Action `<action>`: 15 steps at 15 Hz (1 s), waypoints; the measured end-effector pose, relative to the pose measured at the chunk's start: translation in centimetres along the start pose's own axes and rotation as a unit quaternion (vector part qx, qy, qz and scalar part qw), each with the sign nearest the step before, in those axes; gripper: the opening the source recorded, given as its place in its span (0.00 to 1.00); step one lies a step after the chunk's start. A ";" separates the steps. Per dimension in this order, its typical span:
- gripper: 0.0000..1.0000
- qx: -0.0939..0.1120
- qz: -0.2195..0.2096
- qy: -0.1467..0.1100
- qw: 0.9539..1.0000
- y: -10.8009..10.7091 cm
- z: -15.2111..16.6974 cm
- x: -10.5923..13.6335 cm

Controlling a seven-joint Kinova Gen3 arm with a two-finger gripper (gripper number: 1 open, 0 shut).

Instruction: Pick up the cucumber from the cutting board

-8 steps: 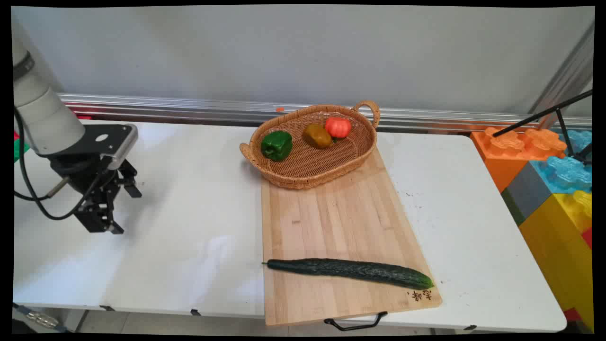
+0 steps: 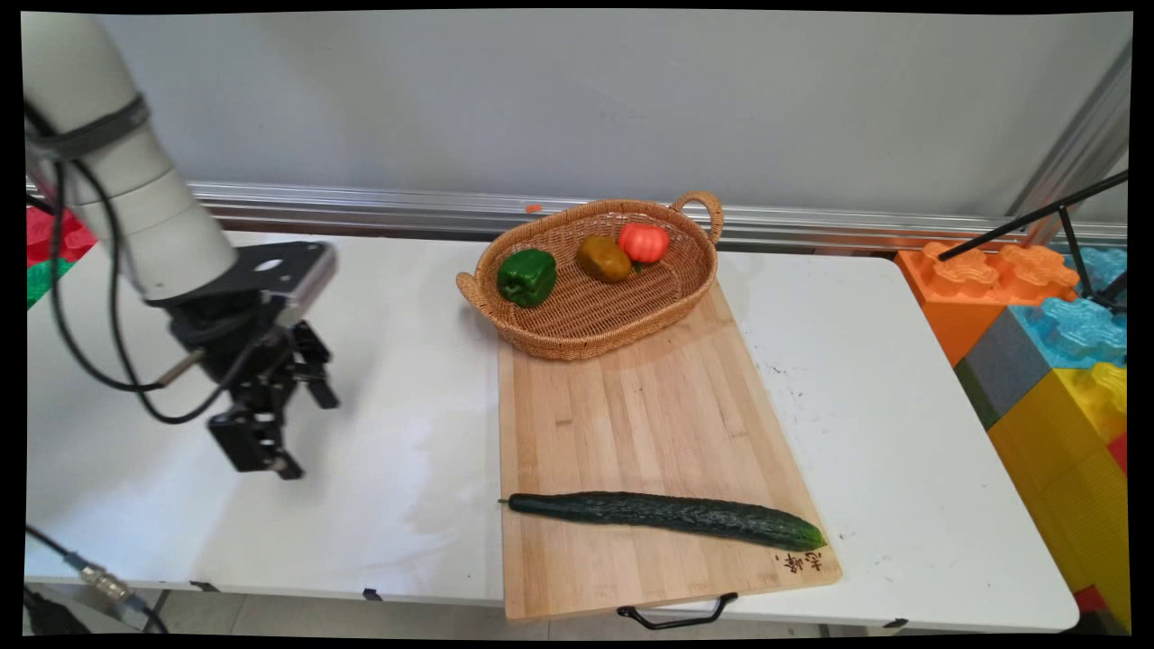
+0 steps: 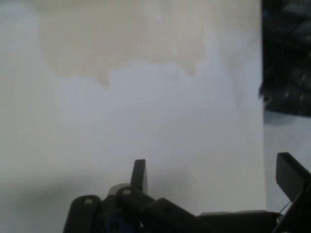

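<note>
Black on white at the left of the scene: two-finger gripper, hung from the white arm, poised above a bare stretch of the table and touching nothing. Fingers spread well apart in the hand view, with only table surface between them and nothing held. Loops of black cable hanging beside the wrist.

Nearest to the gripper, off to its right: a pale wooden cutting board, running from the table's near edge toward the far side, with a black handle at its near end. Across the near part of that board, lying flat and lengthwise left to right: a long dark green cucumber, stem tip at the board's left edge, blunt end by a small burned mark near the right corner. Well apart from the gripper, to its right and a little nearer than it.

On the board's far end, partly overhanging onto the table: an oval wicker basket with two loop handles. Inside, left to right: a green pepper, a brownish-yellow vegetable and an orange-red pumpkin-like one, the last two just beside each other.

Past the table's right end: large toy blocks in orange, blue, grey and yellow. Along the hand view's right side: a dark patch, too blurred to name.
</note>
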 end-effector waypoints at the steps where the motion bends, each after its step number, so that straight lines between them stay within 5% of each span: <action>1: 1.00 -0.007 0.006 0.008 1.000 0.0 0.0 1.7; 7: 1.00 -0.031 0.040 0.061 0.997 -0.1 0.2 11.3; 15: 1.00 -0.015 0.065 0.107 0.992 -1.3 3.8 19.4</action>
